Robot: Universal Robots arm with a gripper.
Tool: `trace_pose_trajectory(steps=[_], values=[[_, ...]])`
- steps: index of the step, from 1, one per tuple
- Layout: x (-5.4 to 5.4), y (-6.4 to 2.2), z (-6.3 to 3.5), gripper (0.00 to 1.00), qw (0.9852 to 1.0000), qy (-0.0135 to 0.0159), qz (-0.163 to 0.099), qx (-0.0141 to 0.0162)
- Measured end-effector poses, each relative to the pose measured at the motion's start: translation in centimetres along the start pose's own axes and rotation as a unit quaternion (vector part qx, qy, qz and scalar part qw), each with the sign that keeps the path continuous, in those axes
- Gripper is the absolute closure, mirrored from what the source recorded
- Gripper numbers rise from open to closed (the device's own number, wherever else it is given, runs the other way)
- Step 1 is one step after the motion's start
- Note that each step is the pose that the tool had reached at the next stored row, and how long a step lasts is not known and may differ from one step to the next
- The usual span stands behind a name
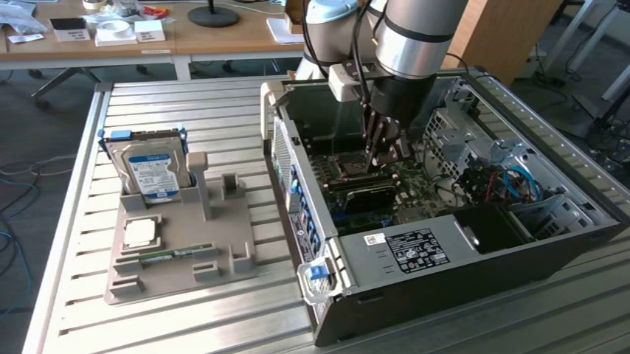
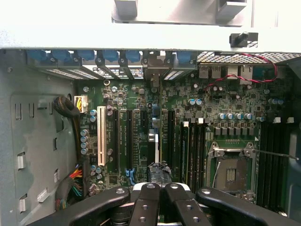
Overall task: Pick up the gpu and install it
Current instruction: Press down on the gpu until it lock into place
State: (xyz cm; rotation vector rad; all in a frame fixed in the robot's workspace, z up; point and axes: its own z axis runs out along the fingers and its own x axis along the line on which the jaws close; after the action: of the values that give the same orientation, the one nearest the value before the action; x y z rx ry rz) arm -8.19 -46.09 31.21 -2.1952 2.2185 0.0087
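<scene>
- Your gpu (image 1: 367, 193) is inside the case (image 1: 443, 295). It stands on edge over the motherboard (image 1: 418, 188), directly under the gripper (image 1: 382, 156).
- In the wrist view you see the gpu (image 2: 159, 172) edge-on. It shows as a dark lump just past the fingertips, with a thin strip running on toward a silvery bracket (image 2: 153, 75) at the row of blue latches (image 2: 110, 55).
- It sits in line with the long slots, between the white slot (image 2: 101, 136) and the CPU socket (image 2: 230, 174). You cannot tell from here whether it is fully seated.
- Your gripper (image 2: 160, 186) is drawn in tight. The two fingers (image 2: 146, 202) lie side by side with no gap, and their tips are near the card's upper edge. Whether or not they pinch the card, you cannot tell.
- The arm reaches straight down into the open case from above.
- A red wire (image 2: 244, 80) loops across the motherboard (image 2: 225, 94) near the rear ports.
- On the exterior view's left, well apart from the case, the holder (image 1: 167, 273) lies on the table (image 1: 79, 324).
- The holder carries the hard drive (image 1: 150, 173) upright, a square chip (image 1: 141, 232) lying flat, and the RAM stick (image 1: 175, 254) standing on its long edge near its front.
- The pair of posts (image 1: 229, 184) beside the drive holds nothing.
</scene>
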Motion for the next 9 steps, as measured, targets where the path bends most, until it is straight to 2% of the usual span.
trace_pose_trajectory(steps=[4, 9], values=[[0.00, 0.00, 0.09, 0.89, 1.0000, -0.0002, 0.000, 0.0001], [0.02, 0.01, 0.81, 0.89, 1.0000, 0.0000, 0.000, 0.0000]])
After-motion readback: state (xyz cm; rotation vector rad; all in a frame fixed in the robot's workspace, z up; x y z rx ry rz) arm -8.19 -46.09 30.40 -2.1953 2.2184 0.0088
